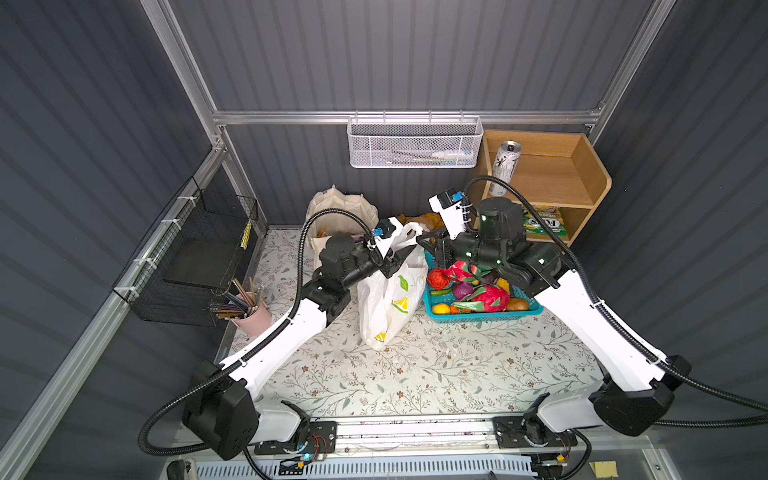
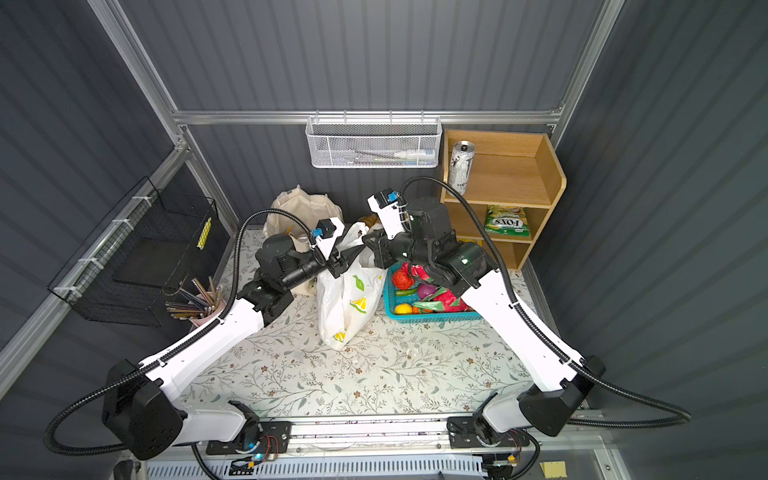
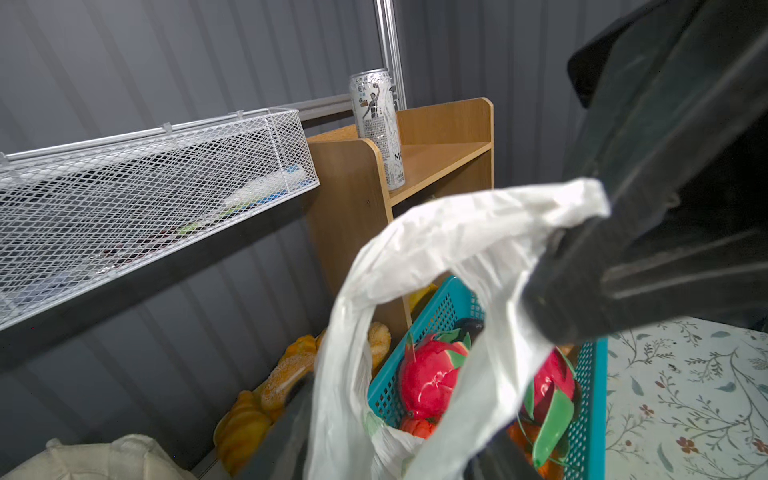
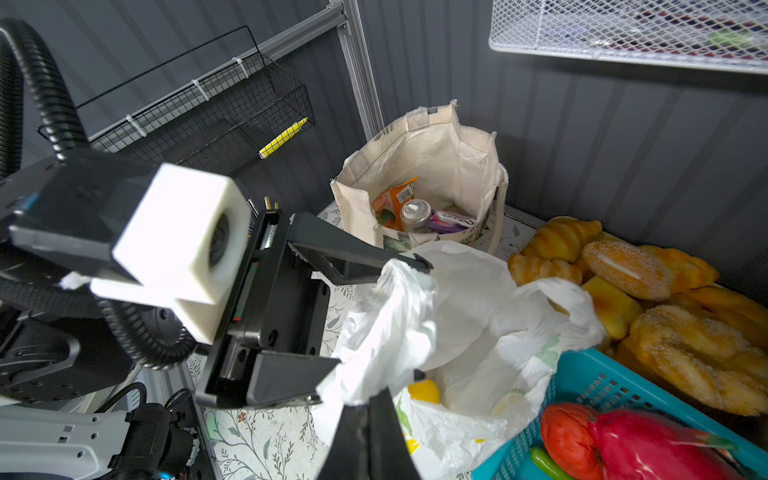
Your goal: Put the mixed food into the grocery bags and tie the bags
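Plastic bag (image 1: 388,303), white with lemons printed on it, stands on the flowered table (image 1: 436,374) in both top views. It sits between the canvas tote (image 1: 336,205) by the back wall and the blue basket (image 1: 482,318) of bright toy fruit. The drink can (image 1: 505,168) stands upright on the top board of the wooden shelf (image 1: 552,183). A green sweets pouch (image 1: 542,224) lies in the compartment below it. The 2 arms meet over the bag's mouth, with the left gripper (image 1: 402,258) and the right gripper (image 1: 420,240) close together at their tips.

From the left wrist camera, 1 handle loop of the plastic bag (image 3: 457,237) hangs from the right gripper (image 3: 552,257), whose jaws are closed tight on the white film. The drink can (image 3: 376,124) shows beyond the loop and the blue basket (image 3: 440,307) through it.

From the right wrist camera, the left gripper (image 4: 422,319) has its 2 fingers part-way apart with a wad of the bag's plastic between them. Whether they press it I cannot tell. The right gripper's own closed tips hold plastic just beside that wad. The canvas tote (image 4: 436,158) stands open beyond, with an orange packet (image 4: 392,201), a purple pouch (image 4: 451,220) and a small capped bottle (image 4: 415,212) inside. Bread rolls (image 4: 623,266) lie against the wall beside the blue basket.
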### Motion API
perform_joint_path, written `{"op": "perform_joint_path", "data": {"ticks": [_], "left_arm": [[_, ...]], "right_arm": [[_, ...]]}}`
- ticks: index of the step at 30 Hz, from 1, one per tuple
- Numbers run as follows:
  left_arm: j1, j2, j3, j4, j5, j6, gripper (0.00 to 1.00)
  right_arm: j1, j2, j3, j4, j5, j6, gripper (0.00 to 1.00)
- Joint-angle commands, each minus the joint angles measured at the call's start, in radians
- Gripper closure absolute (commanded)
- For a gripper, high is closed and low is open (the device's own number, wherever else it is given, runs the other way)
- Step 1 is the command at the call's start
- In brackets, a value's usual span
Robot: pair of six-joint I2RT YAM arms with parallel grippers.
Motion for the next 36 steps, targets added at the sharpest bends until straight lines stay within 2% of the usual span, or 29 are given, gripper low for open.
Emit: {"op": "perform_joint_path", "data": {"ticks": [1,14,16,18,20,21,23,25,28,32,36], "left_arm": [[-0.005,0.012,-0.029,0.036,-0.062,-0.032,0.48],[-0.005,0.01,-0.149,0.115,-0.144,-0.079,0.49],[-0.005,0.007,-0.168,0.146,-0.173,-0.092,0.56],[-0.005,0.003,-0.187,0.181,-0.207,-0.1,0.78],[-0.005,-0.007,-0.213,0.234,-0.235,-0.105,0.92],[-0.005,-0.014,-0.225,0.262,-0.251,-0.11,0.99],[-0.005,-0.02,-0.222,0.268,-0.296,-0.117,1.0],[-0.005,-0.03,-0.222,0.271,-0.262,-0.105,1.0],[-0.005,-0.045,-0.217,0.282,-0.278,-0.168,1.0],[0.0,-0.059,-0.122,0.048,-0.194,-0.128,1.0],[0.055,-0.072,-0.112,0.012,0.085,-0.109,1.0]], "right_arm": [[0.006,-0.012,0.013,0.028,0.011,0.008,1.0],[0.006,-0.022,-0.004,0.059,0.011,0.019,1.0],[0.005,-0.023,-0.005,0.061,0.008,0.022,1.0],[0.005,-0.021,-0.007,0.063,0.006,0.024,1.0],[0.006,-0.023,-0.008,0.063,0.009,0.026,1.0],[0.004,-0.022,-0.007,0.062,0.01,0.026,0.98],[-0.002,-0.027,-0.007,0.058,0.012,0.027,0.69],[-0.02,-0.037,-0.017,0.064,0.015,0.036,0.53],[-0.077,-0.068,-0.063,0.113,0.007,0.084,0.43],[-0.174,-0.088,-0.123,0.168,-0.03,0.149,0.36],[-0.219,-0.052,-0.135,0.157,-0.064,0.118,0.27]]}}
